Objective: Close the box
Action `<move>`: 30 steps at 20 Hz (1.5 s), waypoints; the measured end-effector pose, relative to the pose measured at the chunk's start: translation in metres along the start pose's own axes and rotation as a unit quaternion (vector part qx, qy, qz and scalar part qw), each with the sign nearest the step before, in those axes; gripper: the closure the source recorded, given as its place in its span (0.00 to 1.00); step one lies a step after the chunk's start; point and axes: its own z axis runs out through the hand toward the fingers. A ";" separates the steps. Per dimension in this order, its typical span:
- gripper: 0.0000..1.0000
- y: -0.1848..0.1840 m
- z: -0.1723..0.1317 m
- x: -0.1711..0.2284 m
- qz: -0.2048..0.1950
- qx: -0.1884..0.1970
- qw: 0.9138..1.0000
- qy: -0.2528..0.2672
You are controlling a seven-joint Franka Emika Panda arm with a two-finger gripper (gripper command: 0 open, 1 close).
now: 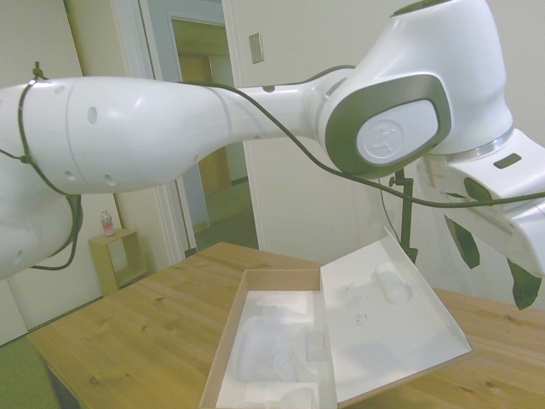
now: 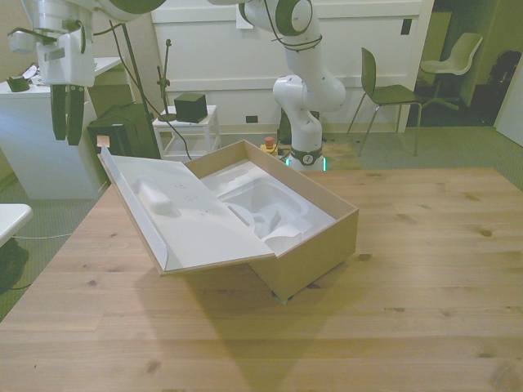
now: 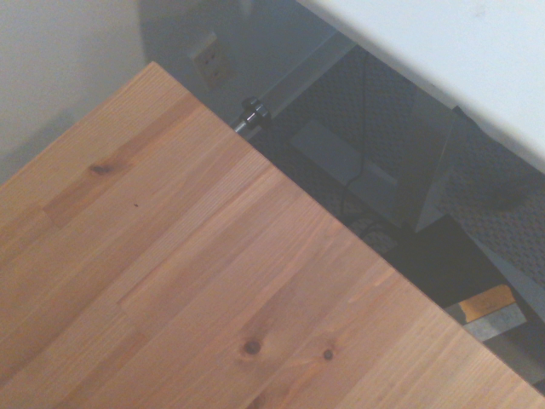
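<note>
The wooden bench (image 2: 425, 269) carries the box (image 2: 315, 245), which sits open at about 10 o'clock from the bench's middle in the front view. Its hinged lid (image 2: 192, 220) leans back toward 9 o'clock, tilted and resting past the box's wall, its white lining facing up. Inside lies the white molded foam insert (image 2: 265, 204) with its recesses. The tool (image 2: 65, 114) hangs high at 10 o'clock from the lid, well apart from it, its dark fingers (image 2: 75, 114) pointing down, fully parted, and holding nothing. The wrist view shows bare bench corner (image 3: 187, 281) and floor beyond.
</note>
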 end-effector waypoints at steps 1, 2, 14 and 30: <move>0.00 -0.003 0.008 0.000 0.000 -0.001 1.000 -0.003; 0.00 -0.007 0.016 -0.002 0.000 -0.002 1.000 -0.007; 0.00 -0.043 0.087 -0.048 -0.016 0.003 0.993 -0.118; 0.00 -0.037 -0.035 -0.297 -0.203 0.025 0.949 -0.242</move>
